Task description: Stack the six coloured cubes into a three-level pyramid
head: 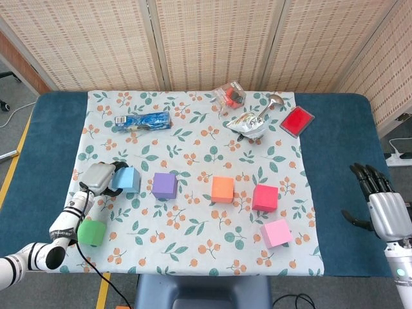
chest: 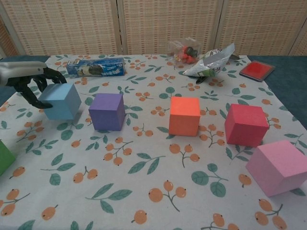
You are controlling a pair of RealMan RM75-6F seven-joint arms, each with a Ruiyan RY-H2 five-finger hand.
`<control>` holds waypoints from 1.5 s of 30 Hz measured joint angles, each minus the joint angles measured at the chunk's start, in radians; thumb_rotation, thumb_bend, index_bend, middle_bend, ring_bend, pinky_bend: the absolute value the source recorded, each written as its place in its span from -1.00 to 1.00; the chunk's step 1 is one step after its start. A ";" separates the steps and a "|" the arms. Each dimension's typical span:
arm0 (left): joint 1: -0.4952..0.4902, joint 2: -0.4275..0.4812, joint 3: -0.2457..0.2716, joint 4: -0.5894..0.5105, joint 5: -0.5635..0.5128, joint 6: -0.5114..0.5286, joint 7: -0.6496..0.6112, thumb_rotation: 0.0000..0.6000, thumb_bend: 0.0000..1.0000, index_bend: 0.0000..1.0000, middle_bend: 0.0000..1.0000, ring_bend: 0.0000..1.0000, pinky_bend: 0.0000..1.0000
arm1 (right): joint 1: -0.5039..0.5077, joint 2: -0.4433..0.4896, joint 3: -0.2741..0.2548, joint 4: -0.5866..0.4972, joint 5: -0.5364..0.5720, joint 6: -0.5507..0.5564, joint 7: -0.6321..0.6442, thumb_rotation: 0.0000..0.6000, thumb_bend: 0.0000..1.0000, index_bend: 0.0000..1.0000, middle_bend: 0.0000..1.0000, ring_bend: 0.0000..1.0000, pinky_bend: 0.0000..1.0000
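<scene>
My left hand [head: 102, 176] [chest: 29, 80] grips the light blue cube [head: 127, 178] [chest: 61, 100], which is tilted and lifted a little off the cloth, just left of the purple cube [head: 165, 185] [chest: 107, 111]. In a row to the right stand the orange cube [head: 223, 189] [chest: 184, 116] and the red cube [head: 264, 197] [chest: 245, 125]. The pink cube [head: 276, 232] [chest: 279, 166] lies nearer the front right. The green cube [head: 91, 232] [chest: 4, 157] sits at the front left, partly behind my left forearm. My right hand [head: 381, 203] hovers open over the blue table at the far right.
At the back of the floral cloth [head: 193, 148] lie a blue snack packet [head: 143, 120] [chest: 96, 66], a clear bag of small items [head: 230, 94] [chest: 184, 50], a crumpled silver wrapper [head: 248, 123] [chest: 211, 61] with a spoon [head: 273, 102], and a red pad [head: 297, 121] [chest: 257, 69].
</scene>
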 measured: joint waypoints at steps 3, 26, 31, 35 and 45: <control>-0.019 -0.006 -0.005 -0.017 -0.031 -0.004 0.027 1.00 -0.33 -0.31 -0.09 -0.14 -0.40 | -0.004 0.001 -0.001 0.003 0.002 0.003 0.006 1.00 -0.99 -1.00 -0.90 -0.96 -0.77; -0.103 -0.066 0.021 -0.056 -0.206 0.024 0.152 1.00 -0.33 -0.36 -0.11 -0.15 -0.43 | -0.020 0.007 -0.004 0.017 0.013 0.014 0.029 1.00 -0.99 -1.00 -0.90 -0.95 -0.77; -0.112 -0.075 0.029 -0.056 -0.217 0.032 0.165 1.00 -0.33 -0.37 -0.14 -0.17 -0.43 | -0.020 0.007 -0.002 0.022 0.014 0.013 0.033 1.00 -0.99 -1.00 -0.90 -0.95 -0.77; -0.116 -0.084 0.031 -0.051 -0.227 0.040 0.169 1.00 -0.33 -0.37 -0.14 -0.18 -0.43 | -0.019 0.005 -0.002 0.029 0.018 0.009 0.039 1.00 -0.99 -1.00 -0.90 -0.95 -0.77; -0.123 -0.098 0.039 -0.043 -0.235 0.052 0.180 1.00 -0.33 -0.37 -0.16 -0.20 -0.45 | -0.020 0.004 -0.001 0.034 0.021 0.007 0.045 1.00 -0.99 -1.00 -0.90 -0.95 -0.77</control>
